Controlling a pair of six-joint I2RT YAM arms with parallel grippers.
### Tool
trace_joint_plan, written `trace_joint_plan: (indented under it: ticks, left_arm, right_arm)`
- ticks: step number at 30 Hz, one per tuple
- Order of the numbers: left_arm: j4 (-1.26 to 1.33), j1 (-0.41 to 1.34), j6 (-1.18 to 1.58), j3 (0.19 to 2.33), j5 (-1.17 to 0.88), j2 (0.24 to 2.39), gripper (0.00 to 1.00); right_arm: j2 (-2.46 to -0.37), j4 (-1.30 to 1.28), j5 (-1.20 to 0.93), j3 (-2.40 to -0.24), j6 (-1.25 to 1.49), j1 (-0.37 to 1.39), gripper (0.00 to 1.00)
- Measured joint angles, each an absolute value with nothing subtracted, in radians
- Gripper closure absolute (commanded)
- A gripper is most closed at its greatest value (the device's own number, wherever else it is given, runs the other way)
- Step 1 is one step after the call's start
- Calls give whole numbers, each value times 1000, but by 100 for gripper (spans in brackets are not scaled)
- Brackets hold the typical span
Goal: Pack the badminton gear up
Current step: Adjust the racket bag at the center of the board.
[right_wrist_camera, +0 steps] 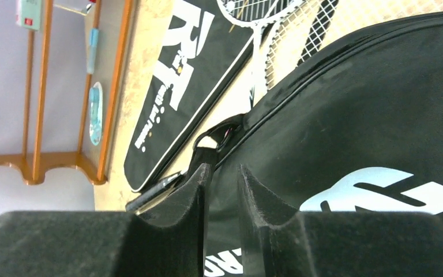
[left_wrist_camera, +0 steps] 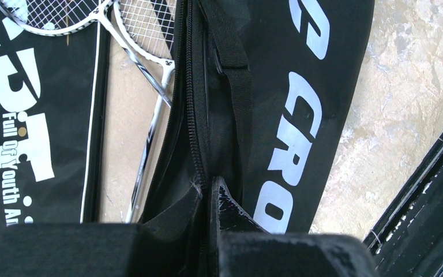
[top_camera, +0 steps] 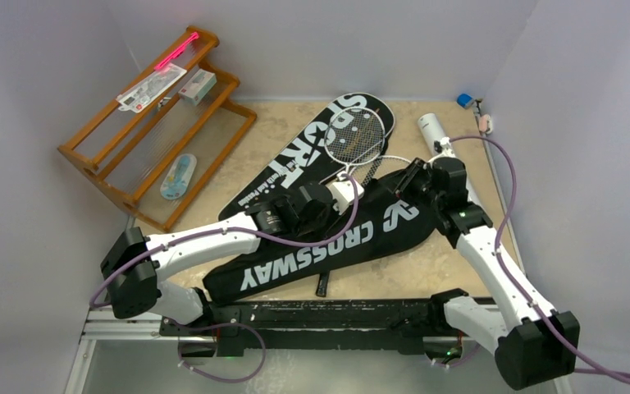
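The beige table [top_camera: 295, 115] bears an orange-brown wooden rack [top_camera: 78, 156] at its far left and the gear spread over the middle. The CROSSWAY cover [top_camera: 328, 246] lies slantwise nearest the arms, its wide end to the right. The SPORT cover [top_camera: 295, 160] lies flat just behind it. Two rackets [top_camera: 359, 135] rest with one head on the SPORT cover, the other beside it, their shafts running under the CROSSWAY cover. The long white tube [top_camera: 432, 130] lies at the far right. The left gripper [left_wrist_camera: 207, 196] is pressed together on the CROSSWAY cover's zipped edge. The right gripper [right_wrist_camera: 222, 173] stands at the cover's wide end, fingers narrowly apart – whether they pinch fabric I cannot tell.
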State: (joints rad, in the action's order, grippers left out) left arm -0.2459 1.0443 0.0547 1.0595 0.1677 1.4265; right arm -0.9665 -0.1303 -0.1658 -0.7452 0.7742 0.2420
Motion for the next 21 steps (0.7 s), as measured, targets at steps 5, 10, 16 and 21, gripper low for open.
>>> trace_joint_plan:
  ticks: [5,10,16,21]
  left_arm:
    - [-246,1046,46,1060,169,1427,100]
    - [-247,1048,39,1060,173,1427,100]
    - [-249,1048,32,1060,186,1427,100]
    - [-250,1048,32,1060,187,1427,100]
  right_arm:
    - [-1011,-193,-94,-797,792,242,50]
    - [-1037,-299,11,-900,770,242,18]
    - [-1183,-521,139,-1170,860,242,10]
    - [-1346,-690,171,-1346,942,242,1]
